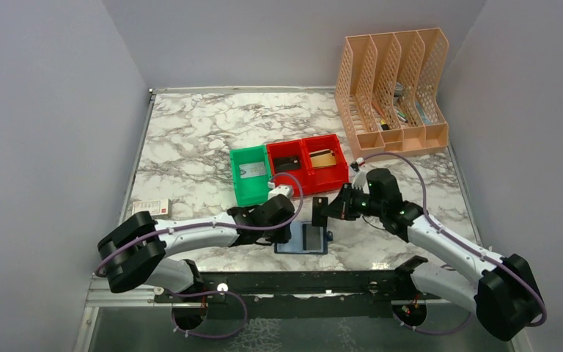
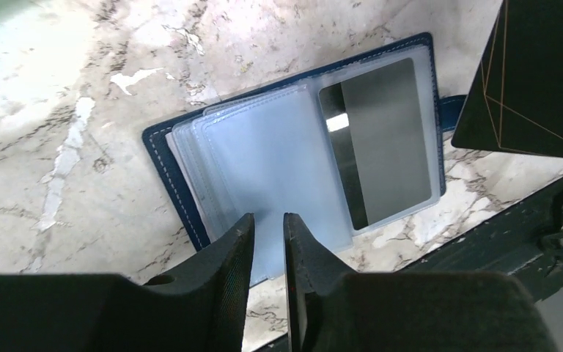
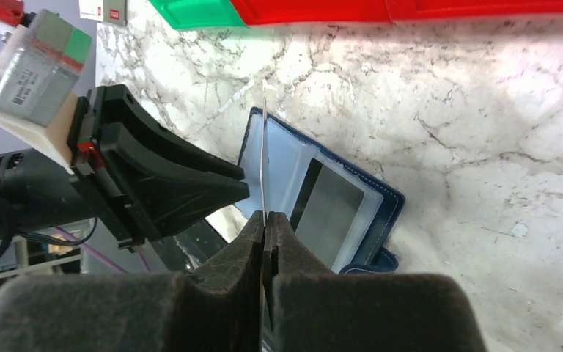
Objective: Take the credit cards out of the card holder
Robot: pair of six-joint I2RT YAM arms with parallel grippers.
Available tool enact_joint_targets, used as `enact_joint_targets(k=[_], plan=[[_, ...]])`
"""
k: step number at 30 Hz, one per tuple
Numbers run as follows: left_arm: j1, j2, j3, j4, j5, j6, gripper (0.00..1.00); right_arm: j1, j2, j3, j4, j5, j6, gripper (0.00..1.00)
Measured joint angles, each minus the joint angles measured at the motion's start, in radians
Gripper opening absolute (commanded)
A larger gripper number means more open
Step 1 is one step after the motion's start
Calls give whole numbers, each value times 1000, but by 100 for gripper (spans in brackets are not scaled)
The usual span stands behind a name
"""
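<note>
right jaws clench a dark card [image 2: 542, 73], held clear of the card holder [image 2: 160, 158]. left jaws, barely parted, are over the holder

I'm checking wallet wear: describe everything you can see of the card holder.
The card holder is a dark navy bifold, leather-like with pale stitching, lying open and flat on the marble table near its front edge. Clear plastic sleeves fan across it; the right one holds a silver-grey card. The left tool, fingertips slightly apart, sits over the sleeves' near edge; contact is unclear.
</note>
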State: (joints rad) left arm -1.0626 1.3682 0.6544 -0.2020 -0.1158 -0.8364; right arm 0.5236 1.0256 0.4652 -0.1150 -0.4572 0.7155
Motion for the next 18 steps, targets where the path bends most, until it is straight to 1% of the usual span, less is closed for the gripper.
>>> enact_joint_targets(k=[4, 7, 9, 11, 14, 16, 18], plan=[[0, -69, 0, -27, -35, 3, 38, 0, -32, 11, -19, 19, -34, 1], [0, -124, 0, -43, -55, 5, 46, 0, -27, 11, -20, 14, -48, 1], [0, -150, 0, -45, -57, 6, 49, 0, -11, 11, -20, 11, -50, 1], [0, -163, 0, -26, -48, 10, 49, 0, 7, 15, -31, 18, -46, 1], [0, -154, -3, 54, 11, 13, 49, 0, 14, 17, -59, 56, -27, 1], [0, -119, -3, 127, 62, 11, 46, 0, 10, 18, -76, 94, -11, 1], [0, -58, -2, 192, 108, 8, 41, 0, -1, 19, -97, 138, 7, 1]])
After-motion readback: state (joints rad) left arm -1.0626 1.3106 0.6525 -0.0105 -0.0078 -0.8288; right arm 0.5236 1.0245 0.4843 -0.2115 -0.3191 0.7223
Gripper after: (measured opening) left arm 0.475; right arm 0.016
